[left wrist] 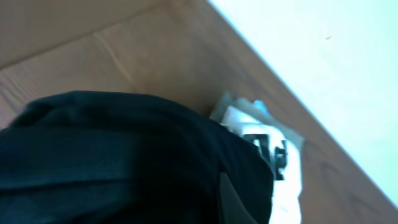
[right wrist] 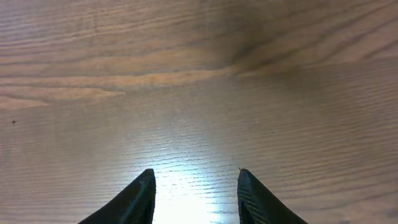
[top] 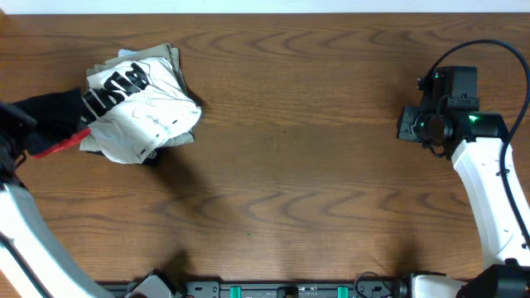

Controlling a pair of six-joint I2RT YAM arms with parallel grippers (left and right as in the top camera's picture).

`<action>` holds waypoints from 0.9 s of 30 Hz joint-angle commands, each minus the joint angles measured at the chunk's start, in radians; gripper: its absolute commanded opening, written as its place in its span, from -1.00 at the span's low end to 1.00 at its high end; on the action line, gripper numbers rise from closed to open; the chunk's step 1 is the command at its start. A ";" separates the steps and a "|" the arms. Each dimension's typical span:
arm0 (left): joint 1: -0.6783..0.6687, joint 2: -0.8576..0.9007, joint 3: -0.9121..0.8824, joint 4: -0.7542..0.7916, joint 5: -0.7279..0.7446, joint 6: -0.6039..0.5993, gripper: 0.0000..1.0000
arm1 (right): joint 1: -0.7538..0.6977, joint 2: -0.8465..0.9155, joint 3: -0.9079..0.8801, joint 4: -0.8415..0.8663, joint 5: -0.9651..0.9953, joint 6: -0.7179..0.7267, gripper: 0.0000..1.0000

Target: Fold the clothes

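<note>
1. Brown wood-grain table fills the overhead view, its middle bare, with a pale strip along the 12 o'clock edge.
2. At 9 o'clock, the black pants hang from my left gripper, held up above the table. A coral-red trim shows along their 6 o'clock side.
3. At the pants' 3 o'clock end they meet a crumpled white shirt with bold black lettering. I cannot tell whether they run under it.
4. A khaki garment peeks out at the shirt's 12 o'clock side, touching it.
5. My left arm rises from the 7 o'clock corner toward the pants.
6. From the left wrist camera, black cloth covers the lower left part of the frame. The white shirt shows at its 3 o'clock side.
7. My left gripper is buried in that cloth, with only one dark finger poking through. It is clamped on the pants.
8. My right gripper sits at 3 o'clock on the table, well apart from the clothes.
9. Its two dark fingertips stand parted, a moderate gap between them, above bare wood and holding nothing.
</note>
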 commanded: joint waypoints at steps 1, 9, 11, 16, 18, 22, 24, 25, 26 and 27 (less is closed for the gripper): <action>0.003 0.090 0.095 -0.026 -0.054 0.062 -0.88 | -0.003 0.007 0.005 -0.007 -0.004 0.007 -0.18; 0.003 0.344 0.556 -0.357 -0.117 0.087 -0.89 | -0.003 0.007 0.005 -0.013 -0.004 0.007 -0.17; 0.003 0.412 0.686 -0.446 -0.173 0.087 -0.88 | -0.003 0.007 0.005 -0.013 -0.004 0.007 -0.18; -0.009 0.519 0.816 -0.542 -0.233 0.132 -0.88 | -0.003 0.007 0.005 -0.013 -0.004 0.007 -0.17; -0.025 0.540 0.816 -0.542 -0.261 0.157 -0.88 | -0.003 0.007 0.005 -0.013 -0.004 0.007 -0.17; -0.074 0.573 0.816 -0.542 -0.400 0.249 -0.88 | -0.003 0.007 0.005 -0.020 -0.004 0.007 -0.17; -0.096 0.588 0.816 -0.541 -0.412 0.292 -0.88 | -0.003 0.007 0.005 -0.024 -0.005 0.007 -0.17; -0.110 0.597 0.816 -0.538 -0.411 0.319 -0.88 | -0.003 0.007 0.005 -0.027 -0.005 0.007 -0.17; -0.132 0.607 0.816 -0.537 -0.411 0.360 -0.88 | -0.003 0.007 0.005 -0.032 -0.005 0.008 -0.17; -0.150 0.617 0.815 -0.534 -0.411 0.384 -0.89 | -0.003 0.007 0.005 -0.035 -0.005 0.008 -0.17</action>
